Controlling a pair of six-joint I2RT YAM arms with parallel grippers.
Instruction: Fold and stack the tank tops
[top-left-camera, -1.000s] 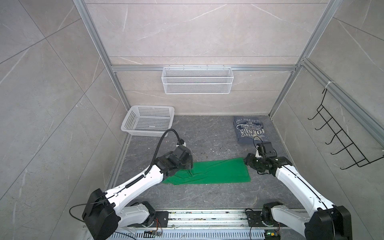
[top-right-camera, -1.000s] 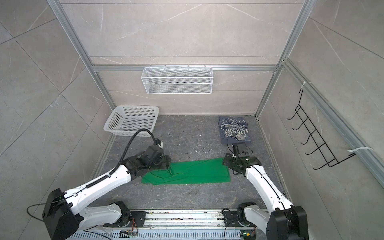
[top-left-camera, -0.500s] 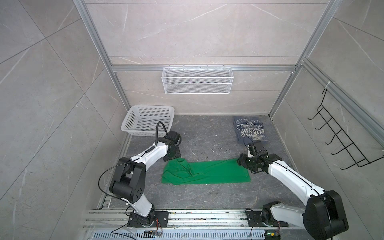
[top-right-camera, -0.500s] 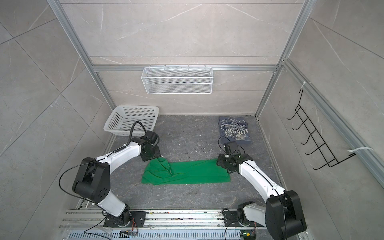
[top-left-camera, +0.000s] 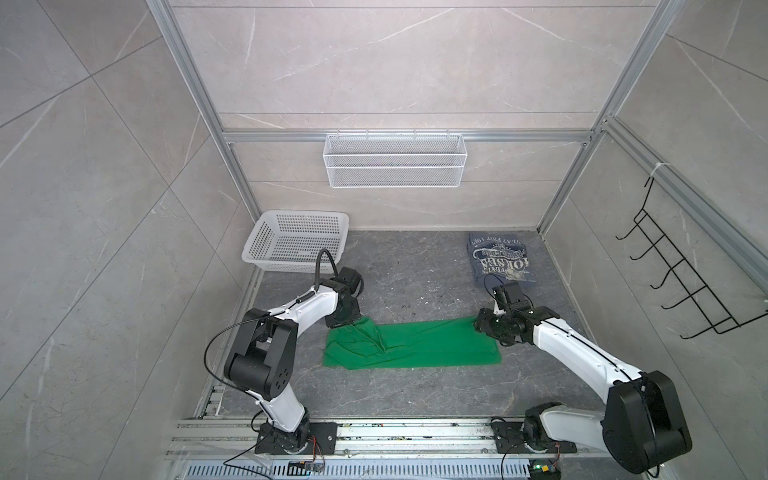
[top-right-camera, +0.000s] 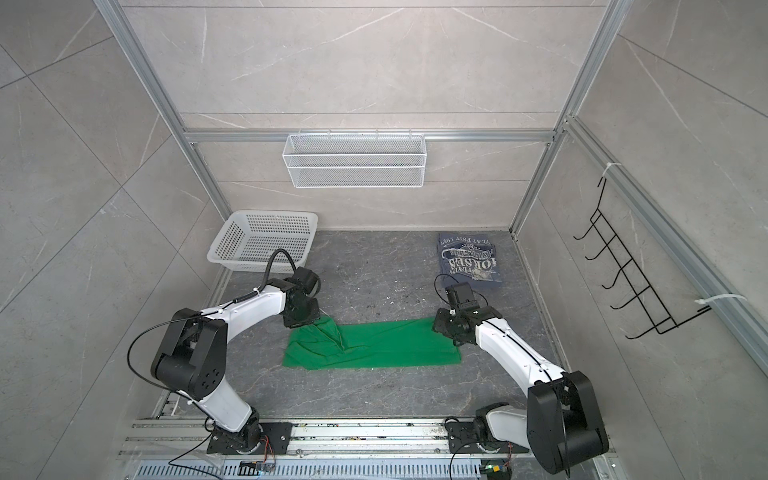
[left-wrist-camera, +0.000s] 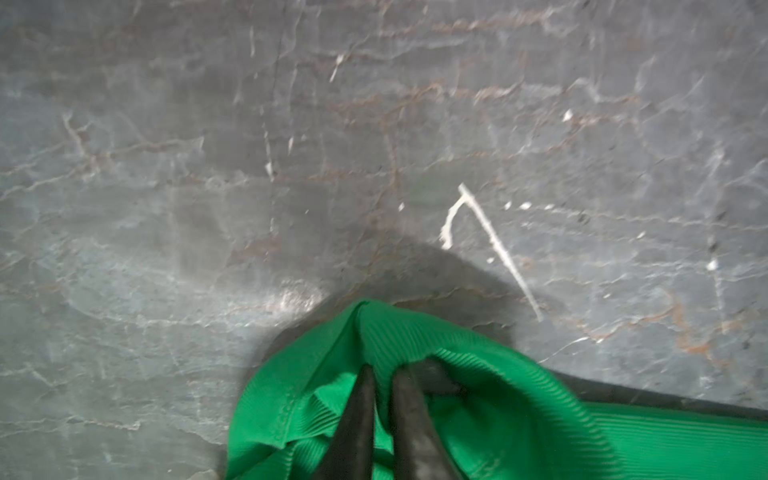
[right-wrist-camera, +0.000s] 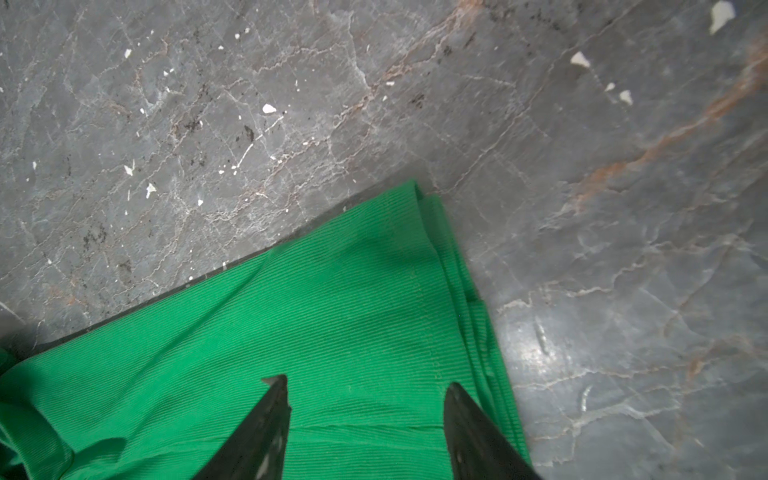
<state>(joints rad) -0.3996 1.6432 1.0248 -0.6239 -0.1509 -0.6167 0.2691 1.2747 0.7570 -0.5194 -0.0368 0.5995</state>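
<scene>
Two tank tops on the grey floor (top-left-camera: 415, 291). Slate-blue tank top (top-left-camera: 498, 259): folded, lying near the back right corner. Green tank top (top-left-camera: 415, 345): spread long across the middle. My left gripper (left-wrist-camera: 382, 370) is clamped on its bunched left corner. My right gripper (right-wrist-camera: 365, 384) is over the opposite end, fingers apart.

The green tank top (right-wrist-camera: 353, 311) is matt, fine-ribbed knit cloth with stitched hems. The slate-blue tank top (top-left-camera: 500, 259), far right, is matt cloth with chalky white print. The tabletop (top-left-camera: 415, 282) looks like dark veined stone, faintly glossy and flecked white. The basket (top-left-camera: 258, 245), far left, is perforated white plastic. The wall shelf (top-left-camera: 395, 166) is white wire mesh.
</scene>
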